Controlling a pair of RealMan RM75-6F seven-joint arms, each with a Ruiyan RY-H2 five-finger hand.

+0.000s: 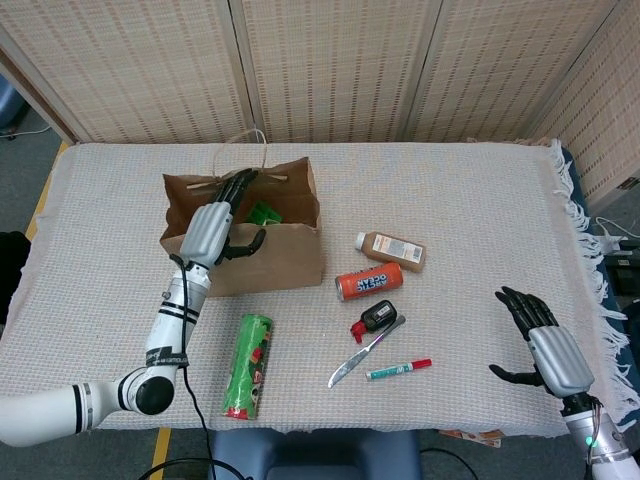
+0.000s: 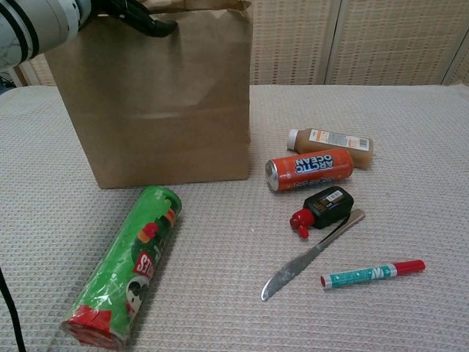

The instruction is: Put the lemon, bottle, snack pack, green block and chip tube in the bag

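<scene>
Brown paper bag [image 1: 262, 258]: one, upright, mouth open; left hand [image 1: 213, 228] poised over the opening with fingers spread, grasping nothing.
Green block [image 1: 266, 212]: one, inside the bag, only partly visible.
Chip tube [image 1: 247, 364]: one, green, lying in front of the bag.
Bottle [image 1: 391, 249]: one, brown, lying right of the bag beside an orange can [image 1: 369, 281].
Right hand [image 1: 542, 346]: released, at the table's right edge.
Lemon, snack pack: cannot make out.

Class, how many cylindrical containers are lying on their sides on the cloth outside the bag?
3: the green chip tube in front of the bag, the orange can to the bag's right, and the brown bottle just behind the can. The bag may hide others.
</scene>
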